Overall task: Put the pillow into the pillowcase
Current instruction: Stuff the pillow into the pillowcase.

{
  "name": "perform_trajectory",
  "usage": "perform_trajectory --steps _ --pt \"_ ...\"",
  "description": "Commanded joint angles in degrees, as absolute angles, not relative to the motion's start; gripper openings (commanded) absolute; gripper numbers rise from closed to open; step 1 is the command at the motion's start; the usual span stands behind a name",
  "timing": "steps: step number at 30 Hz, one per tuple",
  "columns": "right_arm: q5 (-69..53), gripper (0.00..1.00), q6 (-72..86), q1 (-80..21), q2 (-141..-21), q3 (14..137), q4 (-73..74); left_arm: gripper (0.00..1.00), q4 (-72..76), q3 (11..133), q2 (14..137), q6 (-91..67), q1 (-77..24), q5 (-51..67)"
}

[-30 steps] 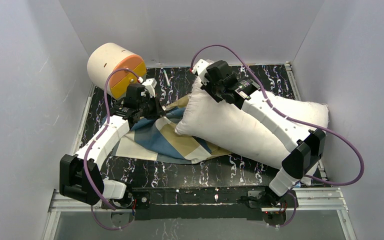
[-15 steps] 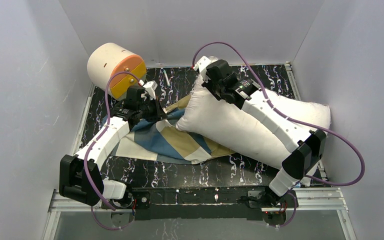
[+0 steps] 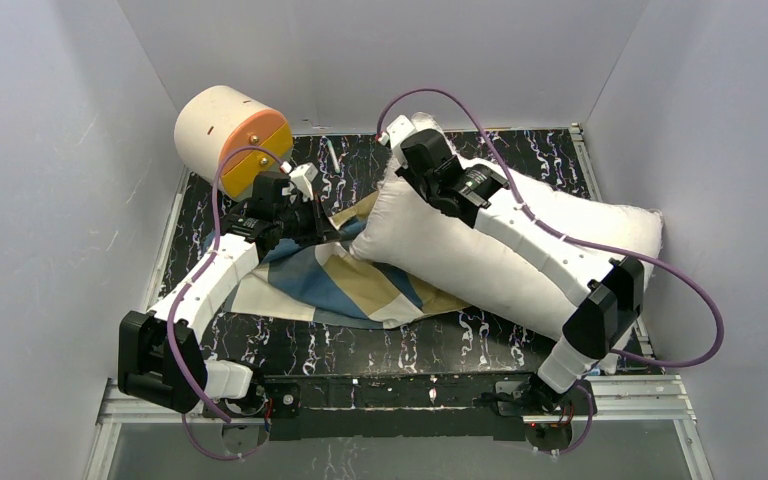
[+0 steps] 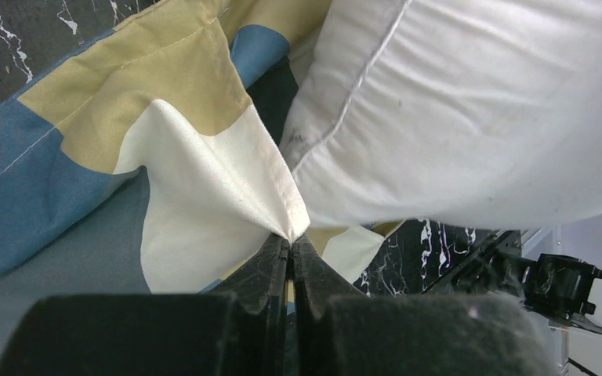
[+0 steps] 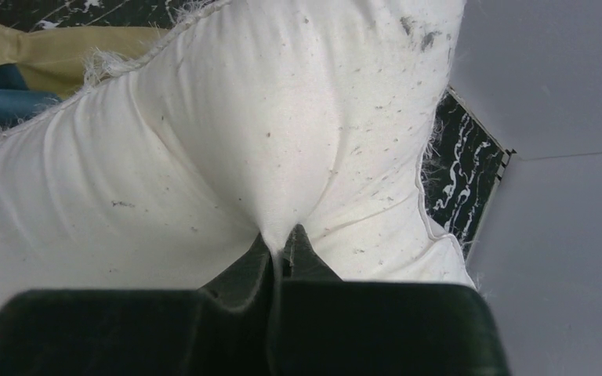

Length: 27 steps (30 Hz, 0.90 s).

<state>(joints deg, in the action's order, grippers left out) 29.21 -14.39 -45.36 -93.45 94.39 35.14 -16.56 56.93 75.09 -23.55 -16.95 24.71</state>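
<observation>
Holding the pillowcase (image 4: 196, 180) hem pinched in our left gripper (image 4: 290, 240) to keep its mouth open | right gripper (image 5: 281, 240) pinches the pillow (image 5: 235, 133) at its far corner to steer it in.

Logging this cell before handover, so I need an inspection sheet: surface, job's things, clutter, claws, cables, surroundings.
Surface: black marbled table, partly covered by fabric.
Job's things: white pillow lies with its left end over the blue-tan pillowcase; not inside.
Clutter: cream-and-orange cylinder at far left; thin pale stick by the back edge.
Claws: left claw shut on pillowcase edge; right claw shut on pillow fabric.
Cables: purple cables loop off both arms, untangled.
Surroundings: plain grey walls on three sides.
</observation>
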Motion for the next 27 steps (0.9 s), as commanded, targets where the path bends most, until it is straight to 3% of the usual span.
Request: perform_trajectory --steps 1,6,13,19,24,27 --pt "39.57 0.01 -16.35 -45.26 -93.59 94.89 20.85 0.0 -19.77 57.44 72.25 -20.79 -16.62 24.59" --pt "37.87 0.01 -19.51 -45.74 -94.8 95.33 20.67 0.0 -20.65 57.85 72.05 -20.68 -16.61 24.29" --pt "27.82 0.01 -22.9 -52.88 -89.26 86.82 23.63 0.0 -19.14 60.88 73.1 -25.62 -16.66 22.8" --pt "19.47 0.01 -15.05 -55.06 -88.96 92.33 39.28 0.0 -16.43 62.43 74.68 -29.02 -16.61 25.23" --pt "22.98 0.01 -12.27 -55.06 -91.11 99.25 47.13 0.0 -19.11 63.31 76.0 -29.09 -16.63 22.74" --pt "16.56 0.01 -11.26 -55.02 -93.03 103.51 53.51 0.0 -20.16 63.08 76.15 -28.58 -16.63 21.17"
